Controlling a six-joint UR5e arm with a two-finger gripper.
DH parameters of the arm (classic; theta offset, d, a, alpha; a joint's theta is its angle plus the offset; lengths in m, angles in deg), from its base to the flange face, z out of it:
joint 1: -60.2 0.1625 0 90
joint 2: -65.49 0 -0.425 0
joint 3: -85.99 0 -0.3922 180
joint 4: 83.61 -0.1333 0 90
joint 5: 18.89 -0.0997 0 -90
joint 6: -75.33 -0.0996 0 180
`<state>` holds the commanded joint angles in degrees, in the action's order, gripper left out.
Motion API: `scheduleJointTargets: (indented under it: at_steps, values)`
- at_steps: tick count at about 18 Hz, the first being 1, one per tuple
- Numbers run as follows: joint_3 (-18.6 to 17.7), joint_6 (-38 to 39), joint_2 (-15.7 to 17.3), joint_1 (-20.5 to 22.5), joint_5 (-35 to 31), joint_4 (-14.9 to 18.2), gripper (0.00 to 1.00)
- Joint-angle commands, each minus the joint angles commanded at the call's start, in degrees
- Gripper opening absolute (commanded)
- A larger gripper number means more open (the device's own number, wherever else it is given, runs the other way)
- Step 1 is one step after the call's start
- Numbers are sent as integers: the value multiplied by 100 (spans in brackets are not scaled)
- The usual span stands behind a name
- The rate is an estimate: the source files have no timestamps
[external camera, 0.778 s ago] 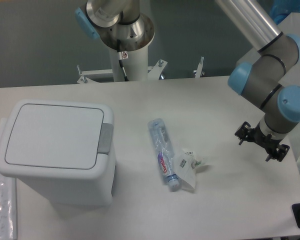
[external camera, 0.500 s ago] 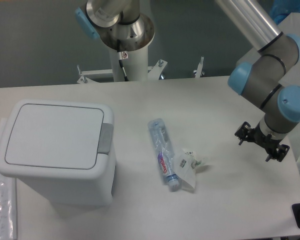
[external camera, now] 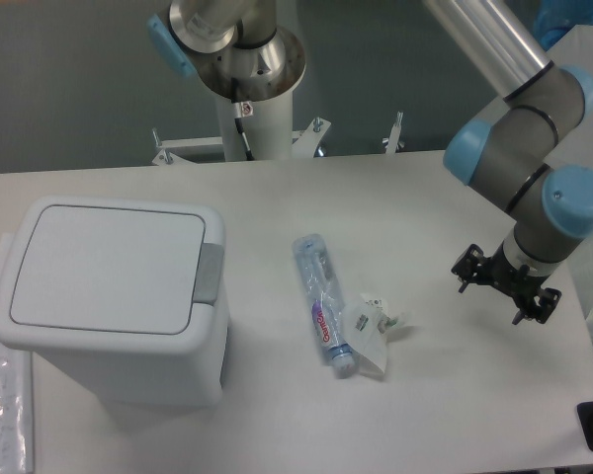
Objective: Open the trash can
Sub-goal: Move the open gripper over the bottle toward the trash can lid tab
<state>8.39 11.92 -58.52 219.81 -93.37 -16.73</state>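
— Sitting where, the large white boxy plastic trash can (external camera: 114, 301)?
— Table's left side, flat lid closed.
— And the black two-finger gripper (external camera: 504, 287)?
— Far right, fingers spread wide, empty.

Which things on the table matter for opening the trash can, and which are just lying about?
For the job:
- trash can, lid shut
- grey push-button tab on its rim
- gripper, over the table's right side, far from the can

Lying about:
- crushed plastic bottle mid-table
- crumpled wrapper beside the bottle
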Motion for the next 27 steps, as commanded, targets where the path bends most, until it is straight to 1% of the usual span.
scheduleJointTargets:
  at_steps: [1, 2, 6, 8, 10, 11, 13, 15, 16, 17, 21, 23, 24, 27]
  values:
    - [17, 239, 17, -17, 195, -26, 100]
    - [26, 390, 113, -70, 206, -18, 100]
    - [0, 417, 342, -149, 416, 9, 100]
    - [0, 452, 387, -228, 732, 44, 100]
    - [-9, 610, 649, -290, 987, 61, 100]
    - [-52, 750, 729, -299, 1101, 61, 100]
    - [-53, 926, 834, -360, 1408, 61, 100]
    - [-53, 1023, 861, -413, 1865, 53, 100]
    - [-44, 1189, 896, -483, 2050, 53, 100]
    - [-53, 1382, 1001, -518, 2112, 44, 100]
    - [-53, 1928, 1159, -808, 2446, 53, 100]
    - [-175, 2209, 1353, -984, 2640, 53, 100]
    - [-315, 2306, 1475, -1019, 2684, 27, 100]
    - [-553, 2491, 1652, -1204, 2895, 17, 100]
